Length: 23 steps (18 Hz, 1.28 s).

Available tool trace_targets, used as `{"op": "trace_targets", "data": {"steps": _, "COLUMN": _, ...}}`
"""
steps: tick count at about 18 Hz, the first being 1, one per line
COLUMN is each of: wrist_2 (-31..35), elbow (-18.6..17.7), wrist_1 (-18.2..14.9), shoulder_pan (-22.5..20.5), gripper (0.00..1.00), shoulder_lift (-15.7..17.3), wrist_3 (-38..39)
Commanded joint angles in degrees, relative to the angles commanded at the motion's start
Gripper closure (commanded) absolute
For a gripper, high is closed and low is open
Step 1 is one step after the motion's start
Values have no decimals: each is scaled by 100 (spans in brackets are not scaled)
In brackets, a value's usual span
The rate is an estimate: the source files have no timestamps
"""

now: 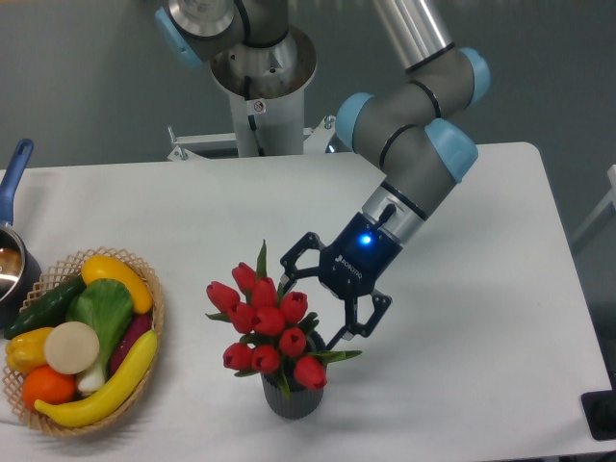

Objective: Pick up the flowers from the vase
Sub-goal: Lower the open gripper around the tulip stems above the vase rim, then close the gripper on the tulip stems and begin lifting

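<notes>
Right beside the flowers [269, 320], the gripper [307, 306] hangs tilted toward them with its two black fingers spread wide. One fingertip [286, 276] sits at the upper right edge of the bunch, close to a green leaf; the other [337, 339] sits lower, near the leaf that sticks out to the right. It grips nothing, and whether a finger touches a leaf cannot be told. A blue light glows on the wrist. The red tulips stand in the vase [292, 397], a dark ribbed pot near the front edge of the white table [481, 318]. Well apart to the left lies a wicker basket [152, 339] of vegetables, and a blue-handled saucepan [13, 226] shows at the left edge.
</notes>
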State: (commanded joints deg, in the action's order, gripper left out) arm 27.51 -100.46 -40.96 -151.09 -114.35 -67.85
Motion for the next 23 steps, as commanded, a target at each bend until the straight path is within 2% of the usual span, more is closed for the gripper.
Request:
{"op": "trace_targets", "data": {"steps": 3, "wrist_2": -202, "elbow": 26, "wrist_1": 9, "shoulder_pan": 18, "gripper": 0, "shoulder_lift": -96, "wrist_3": -88}}
{"op": "trace_targets", "data": {"steps": 12, "wrist_2": -203, "elbow": 35, "wrist_1": 9, "shoulder_pan": 193, "gripper": 1, "shoulder_lift": -167, "wrist_3": -264}}
{"op": "trace_targets", "data": {"steps": 15, "wrist_2": -203, "elbow": 35, "wrist_1": 123, "shoulder_pan": 229, "gripper": 14, "shoulder_lift": -202, "wrist_3": -264}}
{"op": "trace_targets", "data": {"steps": 23, "wrist_2": -203, "elbow": 35, "wrist_1": 132, "shoulder_pan": 264, "gripper": 64, "shoulder_lift": -220, "wrist_3": -264}}
